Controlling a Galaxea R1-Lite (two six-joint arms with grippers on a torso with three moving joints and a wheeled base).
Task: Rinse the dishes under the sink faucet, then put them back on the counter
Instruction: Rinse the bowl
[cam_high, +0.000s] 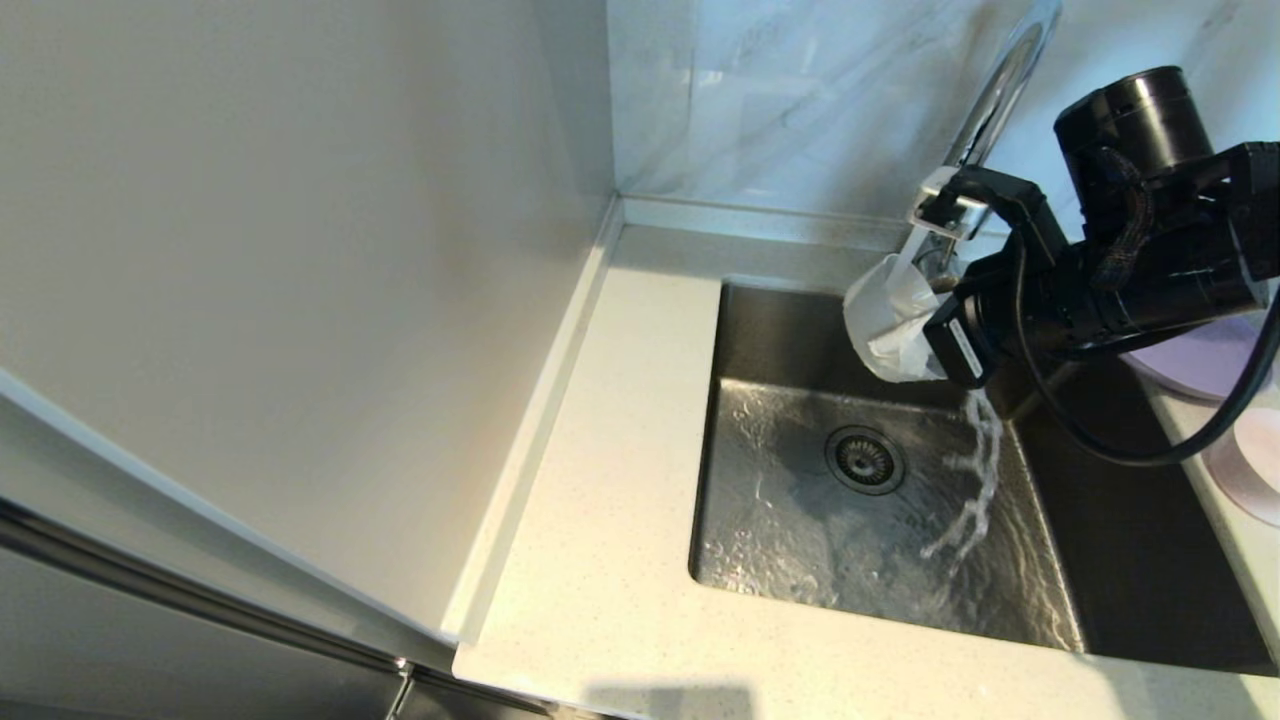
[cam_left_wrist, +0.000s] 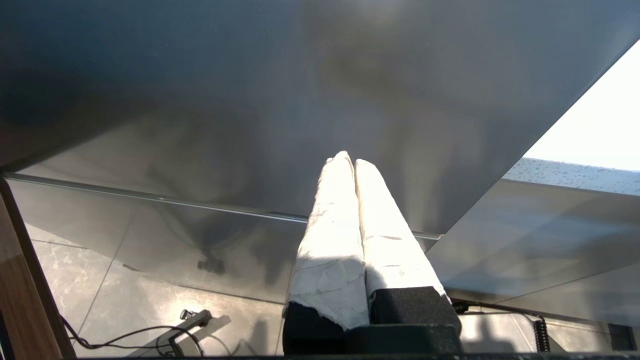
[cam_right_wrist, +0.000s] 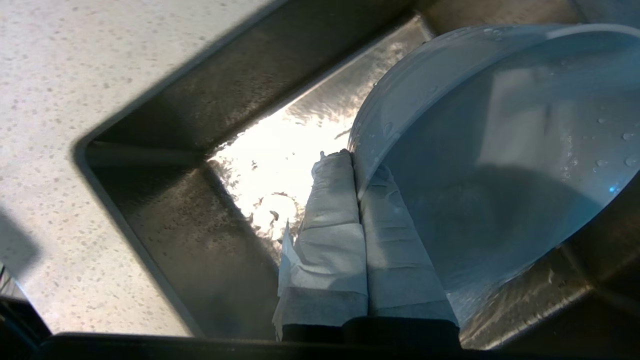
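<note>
Over steel basin — right end effector pinching tilted bowl rim.

Cream speckled counter, lavender plate

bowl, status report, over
Right gripper shut on bowl rim, tipped over sink, water pouring out. Left gripper shut, parked off-counter. Plate on counter. Nothing in the way.

Speckled cream counter wraps around the steel sink basin – water's running over the basin floor. On the counter, just past the right arm on its outer side, sit a lavender plate and a small pink disc – both half hidden.
</note>
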